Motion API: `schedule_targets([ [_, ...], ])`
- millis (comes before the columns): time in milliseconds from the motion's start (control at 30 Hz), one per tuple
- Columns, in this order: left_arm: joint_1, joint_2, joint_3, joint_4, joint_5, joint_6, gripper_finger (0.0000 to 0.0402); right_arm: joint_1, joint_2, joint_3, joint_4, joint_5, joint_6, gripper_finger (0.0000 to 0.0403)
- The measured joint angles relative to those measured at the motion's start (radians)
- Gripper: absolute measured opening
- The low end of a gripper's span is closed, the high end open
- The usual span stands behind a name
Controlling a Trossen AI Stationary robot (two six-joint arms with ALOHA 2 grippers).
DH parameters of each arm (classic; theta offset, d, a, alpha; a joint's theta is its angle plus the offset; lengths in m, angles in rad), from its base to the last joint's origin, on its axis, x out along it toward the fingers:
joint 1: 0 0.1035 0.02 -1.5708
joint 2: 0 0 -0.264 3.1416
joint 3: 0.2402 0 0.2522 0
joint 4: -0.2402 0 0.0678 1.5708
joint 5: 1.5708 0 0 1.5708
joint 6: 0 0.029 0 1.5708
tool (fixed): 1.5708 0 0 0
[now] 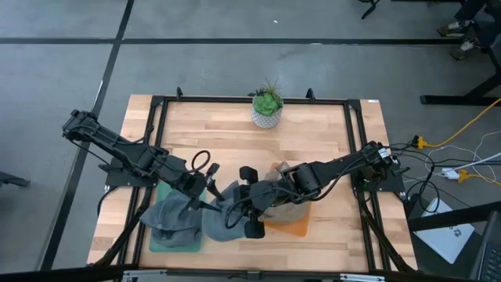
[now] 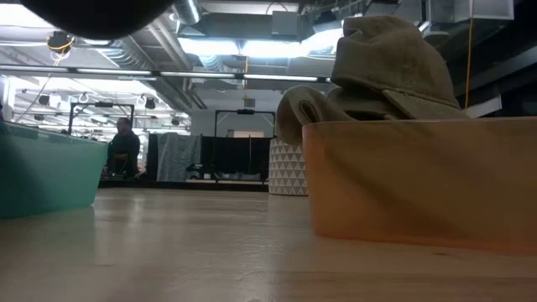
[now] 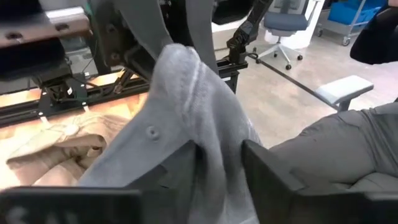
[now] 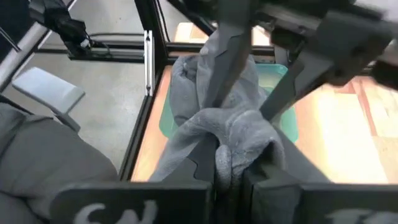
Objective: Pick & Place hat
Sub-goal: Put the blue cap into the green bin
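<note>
Grey hat stretched crosswise between teal bin and orange bin, one end pinched in right gripper, other end between left gripper fingers, seemingly half-closed on the fabric, both equally near.

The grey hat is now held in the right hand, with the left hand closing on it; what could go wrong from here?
1. The right hand pinches the grey hat and the left hand is still closing on it; pulling apart could stretch it or tear it free.
2. The hat is bunched, so it may catch on the teal bin rim rather than drop in.
</note>
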Motion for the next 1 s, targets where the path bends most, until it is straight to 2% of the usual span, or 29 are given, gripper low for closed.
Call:
schedule_targets([
  [233,0.000,0.000,0.000,-0.005,-0.003,0.024,0.0011,0.000,0.001,-0.035,0.007,-0.003,0.006,0.0032],
  [533,0.000,-0.002,0.001,-0.055,-0.018,0.022,0.0004,0.000,0.001,-0.035,0.010,-0.003,0.020,0.0019],
  [767,-0.001,-0.060,0.000,-0.198,-0.042,0.023,0.0003,0.000,0.001,-0.034,0.014,-0.004,0.070,0.0096],
  [900,-0.004,-0.124,0.000,-0.283,-0.045,0.003,0.0003,0.000,0.001,-0.034,0.013,-0.012,0.069,0.0118],
  [1000,-0.024,-0.165,0.000,-0.324,0.020,0.019,0.0002,0.000,0.001,-0.034,0.014,-0.012,0.052,0.0125],
])
